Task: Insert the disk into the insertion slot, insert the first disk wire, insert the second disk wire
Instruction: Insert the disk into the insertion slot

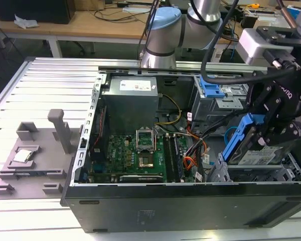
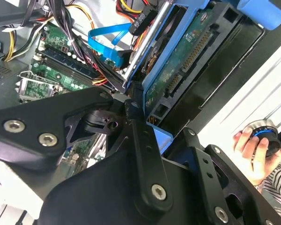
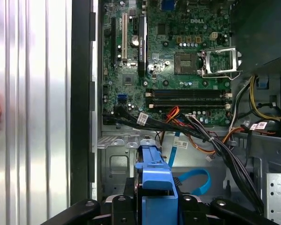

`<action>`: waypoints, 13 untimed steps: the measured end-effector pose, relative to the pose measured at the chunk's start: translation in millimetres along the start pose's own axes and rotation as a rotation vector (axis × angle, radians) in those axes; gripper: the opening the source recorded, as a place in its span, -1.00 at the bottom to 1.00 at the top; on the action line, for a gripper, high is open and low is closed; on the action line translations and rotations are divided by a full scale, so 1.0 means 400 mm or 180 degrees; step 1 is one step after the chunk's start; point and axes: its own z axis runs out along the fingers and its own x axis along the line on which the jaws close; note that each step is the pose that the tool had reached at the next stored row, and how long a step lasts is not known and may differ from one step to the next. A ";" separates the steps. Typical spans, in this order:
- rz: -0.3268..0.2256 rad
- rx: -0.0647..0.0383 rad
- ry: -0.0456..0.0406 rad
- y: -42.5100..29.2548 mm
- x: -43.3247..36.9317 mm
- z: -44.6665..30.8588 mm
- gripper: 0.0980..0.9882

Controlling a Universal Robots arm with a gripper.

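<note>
The slatted metal table (image 1: pixel 45 80) is carrying an open computer case (image 1: pixel 155 206), and the wide bare stretch of it toward the exterior view's left is holding a grey fixture tray (image 1: pixel 35 160). The case is lying on its side with its black near wall rising as a rim along the front. The arm (image 1: pixel 163 30) is reaching in from behind the case and crossing over its far edge.

Inside, the motherboard (image 1: pixel 135 153) is taking up the middle floor below the power supply (image 1: pixel 130 98). The insertion slot (image 1: pixel 271 175) is sitting in the near corner on the exterior view's right, walled in by the case rim in front and a taller bay with a blue latch (image 1: pixel 209 89) behind. The room above it is open.

The disk (image 1: pixel 243 145) is hanging tilted over that slot, with its low end at the cage's top edge; whether they are touching cannot be told. The gripper (image 1: pixel 251 135) is clamping the disk by its blue carrier, jaws closed on both sides.

In the first wrist view, the second disk wire (image 3: pixel 196 180) is looping just beside the carrier's end. The first disk wire (image 3: pixel 171 114) is running among dark cables (image 3: pixel 225 154) that are crowding the space between the motherboard and the slot.

In the second wrist view, a person's hand (image 2: pixel 248 150) is gripping a round knob (image 2: pixel 267 136) outside the case.
</note>
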 end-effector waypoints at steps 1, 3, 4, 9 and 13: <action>0.0000 0.0000 0.0000 0.000 0.000 0.002 -0.39; 0.0000 0.0000 -0.0001 0.000 0.000 0.011 -0.39; 0.0000 0.0000 0.0000 -0.001 0.000 0.014 -0.39; 0.0000 0.0000 0.0000 -0.001 0.000 0.018 -0.39; 0.0000 0.0000 0.0000 -0.001 0.000 0.018 -0.22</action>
